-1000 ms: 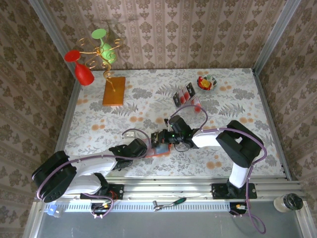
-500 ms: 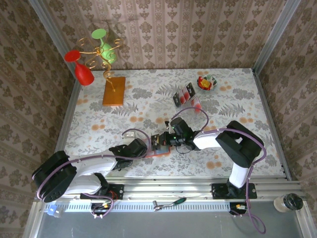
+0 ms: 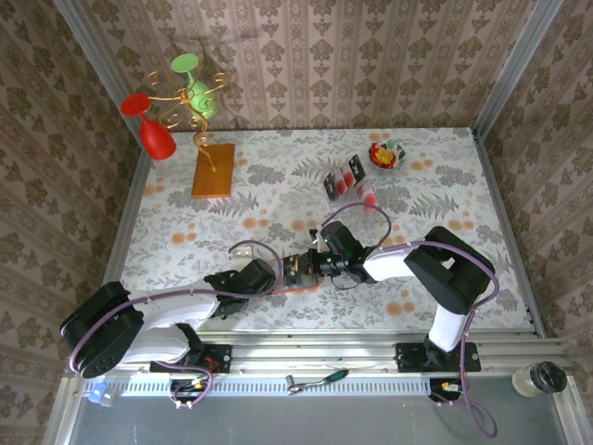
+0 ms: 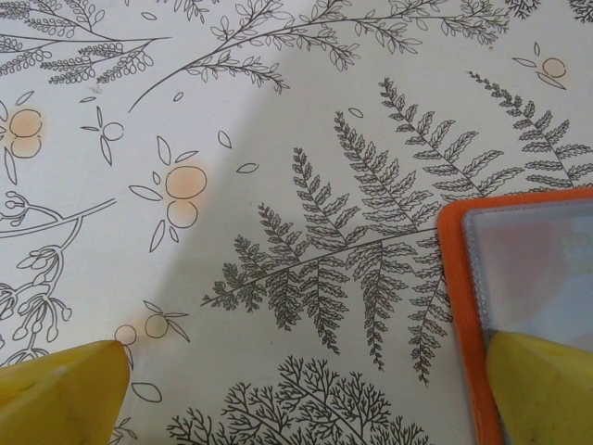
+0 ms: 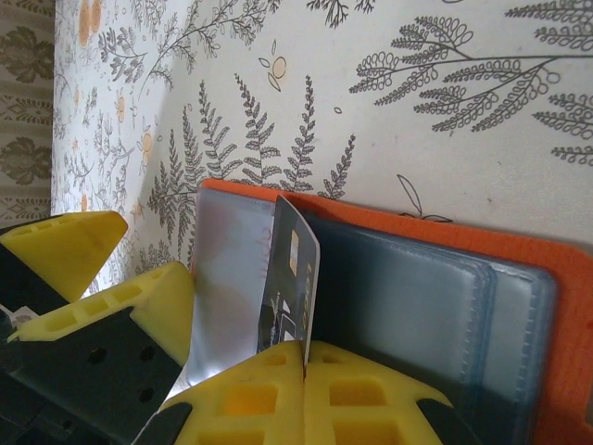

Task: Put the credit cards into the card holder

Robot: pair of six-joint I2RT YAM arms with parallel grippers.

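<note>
The card holder lies open on the table, orange-red outside with grey-blue clear pockets. My right gripper is shut on a dark credit card. The card stands on edge over the holder, between a raised clear flap and the pockets. My left gripper is open, wide apart. Its right fingertip rests on the holder's corner page; its left fingertip is over bare table. More credit cards sit in a clear tray at the back.
An orange-brown board with a gold wire stand carrying a red glass and a green glass stands back left. A small bowl sits back right. The cloth has a fern print.
My right gripper has slid a little right and nearer with the card. The left arm and the holder have stayed put.
</note>
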